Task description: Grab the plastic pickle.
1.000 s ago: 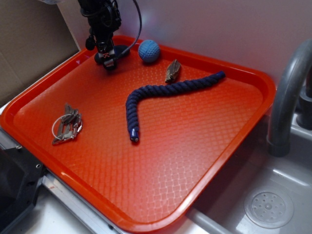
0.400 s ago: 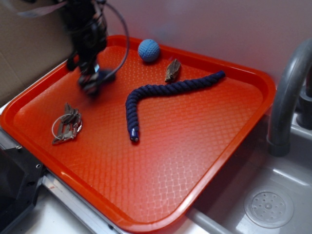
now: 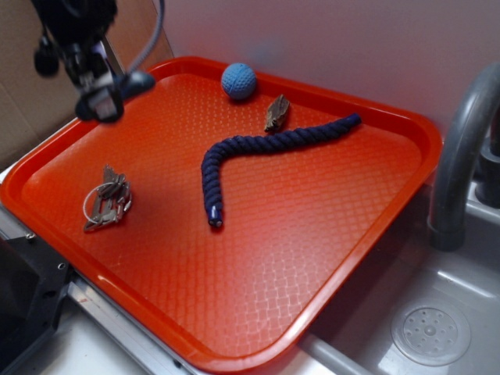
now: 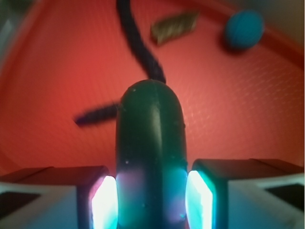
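Gripper (image 3: 100, 98) clamped on pickle (image 4: 150, 152), lifted above tray (image 3: 258, 266) near its far-left rim; wrist cam shows pads (image 4: 106, 202) pressing both sides of the dark green body, rounded end sticking out fwd; rope (image 3: 258, 148) lies bent across tray centre, w/ ball (image 3: 239, 81) at tray's back edge, a brown scrap (image 3: 276, 113) just beside rope; keys (image 3: 107, 200) on tray's left side; faucet (image 3: 461, 156) right of tray.
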Motion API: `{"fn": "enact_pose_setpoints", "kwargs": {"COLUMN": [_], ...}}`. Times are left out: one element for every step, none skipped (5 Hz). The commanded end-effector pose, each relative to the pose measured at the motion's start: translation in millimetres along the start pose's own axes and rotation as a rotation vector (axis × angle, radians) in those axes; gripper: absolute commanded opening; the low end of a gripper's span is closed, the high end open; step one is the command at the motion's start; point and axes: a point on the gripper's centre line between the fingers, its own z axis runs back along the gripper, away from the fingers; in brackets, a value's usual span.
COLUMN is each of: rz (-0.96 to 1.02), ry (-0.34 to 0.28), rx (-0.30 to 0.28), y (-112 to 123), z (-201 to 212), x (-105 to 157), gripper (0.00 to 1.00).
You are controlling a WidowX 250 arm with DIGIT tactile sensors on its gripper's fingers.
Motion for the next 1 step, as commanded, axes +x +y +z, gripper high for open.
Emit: {"fn": "enact_pose_setpoints", "kwargs": {"rz": [0.089], "ry": [-0.006], "rx": [-0.010], "y": [1.8], "z": [93.8], "x": [35.1], "gripper": [0.00]}}
